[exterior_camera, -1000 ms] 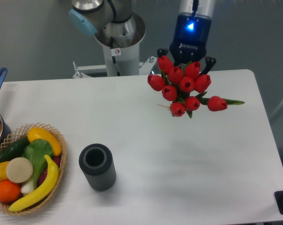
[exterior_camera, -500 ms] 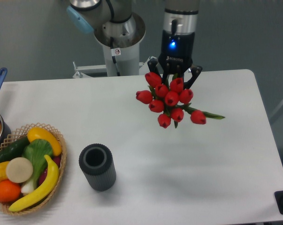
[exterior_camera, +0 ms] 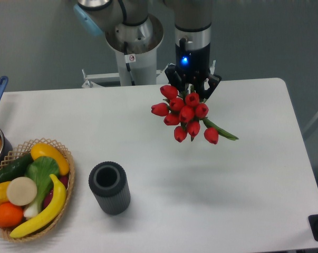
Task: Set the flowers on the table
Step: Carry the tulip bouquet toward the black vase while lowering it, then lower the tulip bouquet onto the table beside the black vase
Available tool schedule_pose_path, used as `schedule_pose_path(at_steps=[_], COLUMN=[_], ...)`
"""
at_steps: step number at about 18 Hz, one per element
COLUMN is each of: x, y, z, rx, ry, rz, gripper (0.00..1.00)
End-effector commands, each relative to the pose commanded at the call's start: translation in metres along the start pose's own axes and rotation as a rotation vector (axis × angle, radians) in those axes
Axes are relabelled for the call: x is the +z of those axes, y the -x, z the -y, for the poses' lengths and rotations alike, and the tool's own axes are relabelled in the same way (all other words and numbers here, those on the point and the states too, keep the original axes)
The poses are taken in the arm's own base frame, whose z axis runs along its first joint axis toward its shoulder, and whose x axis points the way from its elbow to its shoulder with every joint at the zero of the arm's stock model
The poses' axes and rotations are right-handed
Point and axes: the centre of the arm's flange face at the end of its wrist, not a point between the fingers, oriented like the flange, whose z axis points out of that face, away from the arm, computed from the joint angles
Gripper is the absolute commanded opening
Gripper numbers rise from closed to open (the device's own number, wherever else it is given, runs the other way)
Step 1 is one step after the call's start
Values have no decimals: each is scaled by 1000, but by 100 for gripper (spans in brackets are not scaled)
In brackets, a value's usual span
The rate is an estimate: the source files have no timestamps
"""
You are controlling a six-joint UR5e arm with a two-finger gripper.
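Your gripper (exterior_camera: 192, 84) has its fingers clenched on the flowers (exterior_camera: 186, 114), held above the far middle of the white surface (exterior_camera: 238, 184). A dark ribbed cylinder (exterior_camera: 109, 187) and a fruit basket (exterior_camera: 64, 182) stand at its near left; grey wall behind.

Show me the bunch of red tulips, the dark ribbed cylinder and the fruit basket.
bunch of red tulips (exterior_camera: 186, 113), fixed camera, central bloom.
dark ribbed cylinder vase (exterior_camera: 111, 195), fixed camera, side wall.
woven wicker fruit basket (exterior_camera: 70, 171), fixed camera, right rim.
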Motion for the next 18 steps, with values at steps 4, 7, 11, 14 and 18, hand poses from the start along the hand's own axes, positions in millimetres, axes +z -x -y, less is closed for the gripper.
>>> schedule_pose_path(at_steps=[4,7,11,14,18], x=[40,60,86,107,125], y=[11,18,26,25,22], z=[10,20,29,37,46], rx=[50,68,85,113,137], ry=[66,91,124,182,203], rz=[-47,-68,-98,-111,-131], gripper=[41,41,41,41,41])
